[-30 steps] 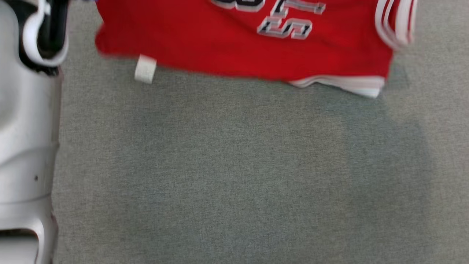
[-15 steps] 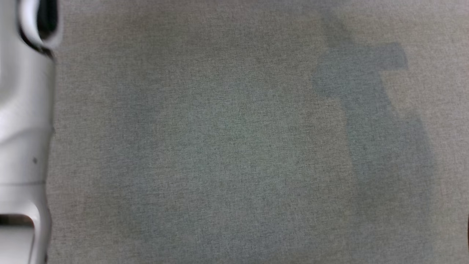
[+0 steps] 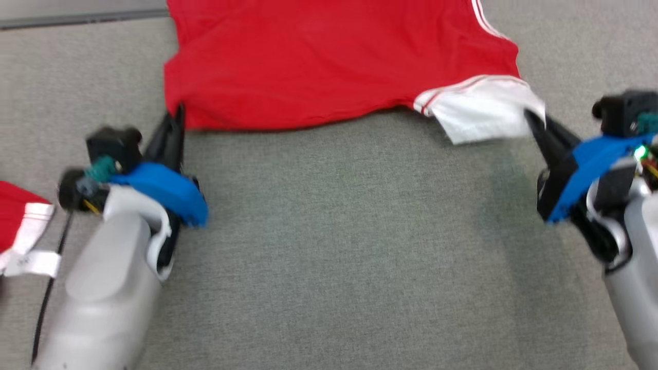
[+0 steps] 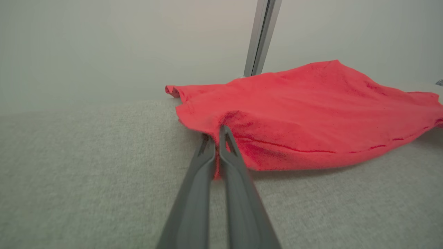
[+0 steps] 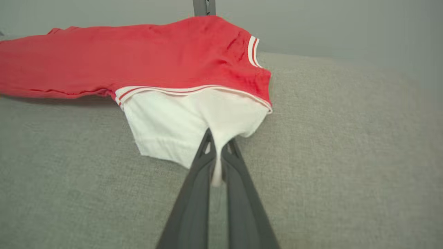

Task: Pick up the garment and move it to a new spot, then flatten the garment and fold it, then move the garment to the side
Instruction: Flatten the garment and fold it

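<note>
Pinching the near left corner of the red cloth garment with white striped trim [image 3: 334, 67], the left gripper [image 3: 176, 121] has its dark fingers pressed together on the cloth; the right gripper [image 3: 534, 126] likewise nips the white flap at the near right corner. The garment lies spread over the far part of the grey woven fabric surface [image 3: 334, 246]

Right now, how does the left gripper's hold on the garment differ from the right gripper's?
The left gripper pinches a plain red corner of the garment; the right gripper pinches its white patch. The left gripper holds the garment's near-left corner, the right gripper its near-right corner. Both have jaws shut on cloth.
</note>
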Robot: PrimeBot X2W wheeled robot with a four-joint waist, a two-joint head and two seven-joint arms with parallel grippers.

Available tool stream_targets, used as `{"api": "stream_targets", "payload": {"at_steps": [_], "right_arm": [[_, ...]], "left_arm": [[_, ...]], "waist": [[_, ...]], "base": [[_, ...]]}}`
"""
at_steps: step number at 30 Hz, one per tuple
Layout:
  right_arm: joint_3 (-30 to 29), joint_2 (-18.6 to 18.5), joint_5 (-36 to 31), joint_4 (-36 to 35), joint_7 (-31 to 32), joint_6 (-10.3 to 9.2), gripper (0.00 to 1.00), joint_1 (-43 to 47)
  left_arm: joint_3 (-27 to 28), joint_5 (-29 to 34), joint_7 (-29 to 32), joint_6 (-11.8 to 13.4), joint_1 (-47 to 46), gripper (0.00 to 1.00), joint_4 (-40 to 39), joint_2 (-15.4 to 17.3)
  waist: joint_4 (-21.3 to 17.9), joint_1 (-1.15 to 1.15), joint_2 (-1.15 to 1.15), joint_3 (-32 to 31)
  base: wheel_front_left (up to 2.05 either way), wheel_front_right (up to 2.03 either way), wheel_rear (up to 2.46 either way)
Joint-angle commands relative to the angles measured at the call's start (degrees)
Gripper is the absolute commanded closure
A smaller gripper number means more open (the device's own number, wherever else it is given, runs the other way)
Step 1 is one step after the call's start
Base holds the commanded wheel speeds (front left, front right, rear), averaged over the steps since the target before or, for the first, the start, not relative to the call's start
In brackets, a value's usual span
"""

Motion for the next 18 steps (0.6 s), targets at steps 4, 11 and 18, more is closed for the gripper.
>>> {"api": "stream_targets", "payload": {"at_steps": [4, 11, 18], "right_arm": [[-2.39, 0.05, -1.55, -5.89, 5.49, -0.01, 1.0, 9.07], [-9.86, 3.3, -4.92, -18.09, 18.31, -0.01, 1.0, 24.46], [-14.39, 8.03, -5.2, -31.61, 31.2, -0.01, 1.0, 37.58]], "left_arm": [[-3.51, -3.69, 1.98, -0.36, 6.03, 1.0, 0.08, 0.23], [-8.99, -7.28, 5.59, -0.24, 14.32, 1.0, -3.62, 2.81], [-11.83, -8.45, 10.99, -0.24, 19.86, 1.0, -8.66, 7.09]], "waist": [[-0.06, 0.0, 0.0, -3.6], [1.87, 0.0, 0.0, -8.59], [3.17, 0.0, 0.0, -11.88]], "base": [[0.0, 0.0, 0.0], [0.0, 0.0, 0.0], [0.0, 0.0, 0.0]]}}
